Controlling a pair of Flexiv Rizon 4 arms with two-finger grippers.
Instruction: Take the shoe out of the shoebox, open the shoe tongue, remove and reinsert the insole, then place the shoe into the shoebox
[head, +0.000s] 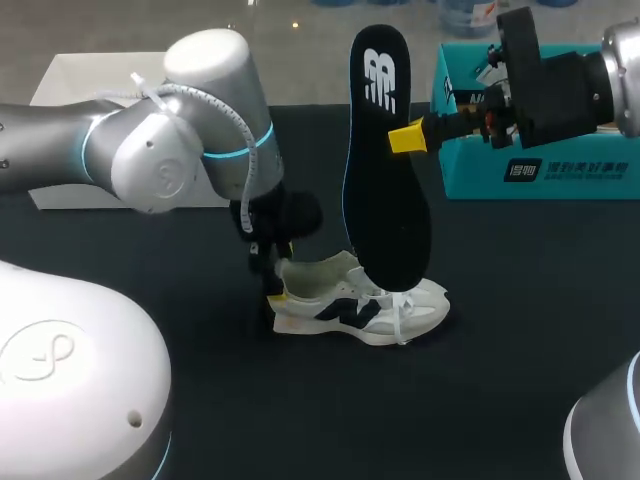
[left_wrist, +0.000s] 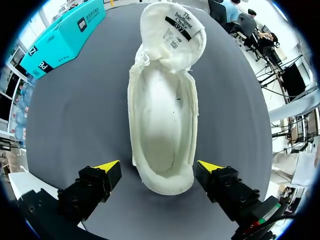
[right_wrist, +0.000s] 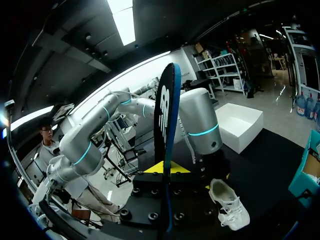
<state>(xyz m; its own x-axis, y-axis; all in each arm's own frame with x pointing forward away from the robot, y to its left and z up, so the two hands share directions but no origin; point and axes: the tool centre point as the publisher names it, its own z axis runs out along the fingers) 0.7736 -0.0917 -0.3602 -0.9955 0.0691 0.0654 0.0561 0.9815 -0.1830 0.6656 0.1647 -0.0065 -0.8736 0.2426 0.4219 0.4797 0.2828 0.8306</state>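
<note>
One white shoe (head: 358, 305) with dark side markings stands on its sole near the middle of the dark table (head: 520, 340), outside its box, heel to the left and toe to the right. Its tongue (left_wrist: 172, 30) is folded forward over the toe end, leaving the pale interior open to view from above. The black insole (head: 385, 160) is out of the shoe and held on end high above the table, clear of the shoe; its lower tip only overlaps the laces in the head view. The right gripper (head: 408, 136), reaching in from the right, is clamped on the upper part of the insole, which stands edge-on between its yellow tips in the right wrist view. The left gripper (left_wrist: 159, 166) hangs over the heel with its fingers spread wide, one on each side of the collar and neither clearly pressing it. The teal shoebox (head: 540, 165) sits at the far right of the table, well apart from the shoe, and a white box (head: 70, 85) lies at the far left.
</note>
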